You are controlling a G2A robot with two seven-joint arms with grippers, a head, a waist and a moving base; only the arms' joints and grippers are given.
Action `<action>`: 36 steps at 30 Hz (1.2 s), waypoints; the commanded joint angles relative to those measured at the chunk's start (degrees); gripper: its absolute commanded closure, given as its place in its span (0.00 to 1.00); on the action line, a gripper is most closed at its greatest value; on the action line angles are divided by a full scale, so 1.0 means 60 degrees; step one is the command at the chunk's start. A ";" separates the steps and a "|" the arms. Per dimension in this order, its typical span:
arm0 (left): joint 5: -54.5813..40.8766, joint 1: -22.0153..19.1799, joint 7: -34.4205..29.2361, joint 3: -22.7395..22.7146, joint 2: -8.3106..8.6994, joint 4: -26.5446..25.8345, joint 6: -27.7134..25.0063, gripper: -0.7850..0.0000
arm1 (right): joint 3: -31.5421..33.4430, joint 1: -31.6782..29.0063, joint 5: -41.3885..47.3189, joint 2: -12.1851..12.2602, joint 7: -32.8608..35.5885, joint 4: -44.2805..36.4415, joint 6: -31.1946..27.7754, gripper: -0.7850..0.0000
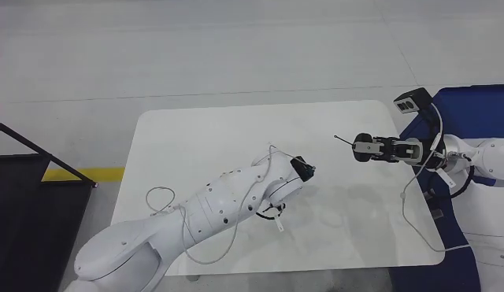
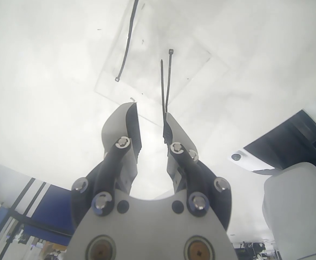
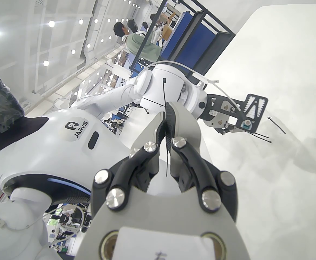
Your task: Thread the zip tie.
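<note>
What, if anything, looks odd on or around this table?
A doubled-over zip tie juts from one finger of the left gripper though its jaws stand apart, so nothing seems to clamp it. A spare zip tie lies loose on the table.

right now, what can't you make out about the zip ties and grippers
- bent zip tie: in the left wrist view, a left gripper finger covers its fold; touching or lying beyond, cannot tell.
- held zip tie: in the right wrist view, the shut right gripper hides its middle.
- top view: the bent zip tie is hidden.
</note>
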 commanded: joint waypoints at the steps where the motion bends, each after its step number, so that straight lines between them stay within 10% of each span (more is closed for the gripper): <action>1: 0.0016 -0.0034 0.0051 0.0053 -0.0127 0.0203 -0.0062 0.81 | 0.0000 0.0000 0.0000 0.0000 0.0000 0.0000 0.0000 1.00; 36: 0.0158 -0.0092 0.0033 0.0089 -0.1462 0.2786 -0.0980 0.79 | 0.0000 0.0000 0.0000 0.0000 0.0000 0.0000 0.0000 1.00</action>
